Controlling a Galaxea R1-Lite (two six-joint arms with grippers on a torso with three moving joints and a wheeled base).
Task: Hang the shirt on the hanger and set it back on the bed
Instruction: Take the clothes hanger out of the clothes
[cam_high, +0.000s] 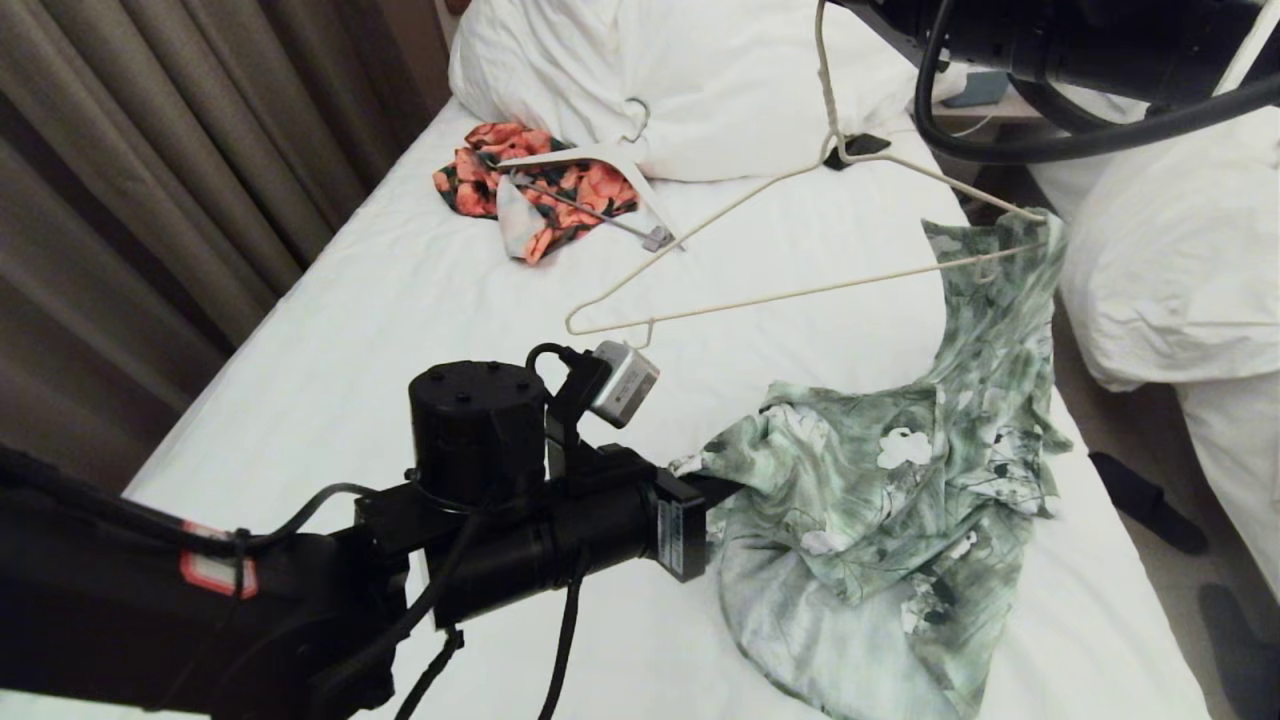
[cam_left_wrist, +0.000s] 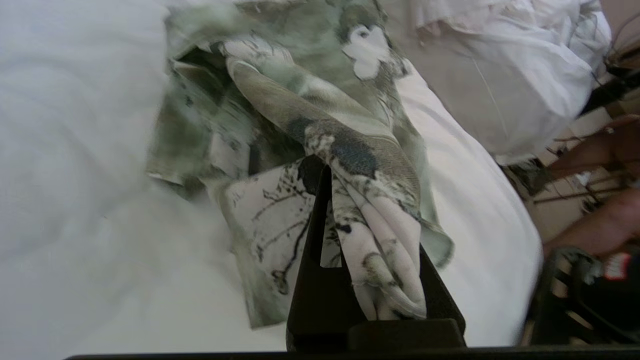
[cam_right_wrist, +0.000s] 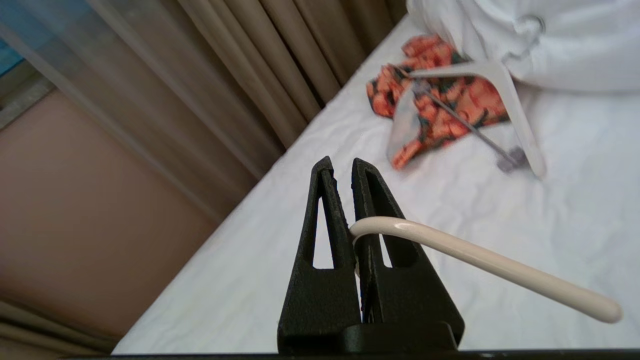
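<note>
Right claw (cam_right_wrist: 340, 167) pinches the thin cream wire hanger (cam_high: 800, 290) aloft, one end tucked into the green-and-white floral shirt (cam_high: 900, 500); left claw (cam_left_wrist: 325, 175) nips its fabric over the white-sheeted bed (cam_high: 400, 300). Too hard a tug could unhook that sleeve.

From the head view you cannot see the left pincer's tips: they sit buried in the folds of the shirt (cam_high: 880, 500). The right pincer lies beyond the top edge there, and so does the hook of the hanger (cam_high: 800, 240). The shirt's lower hem runs off the bottom edge.
</note>
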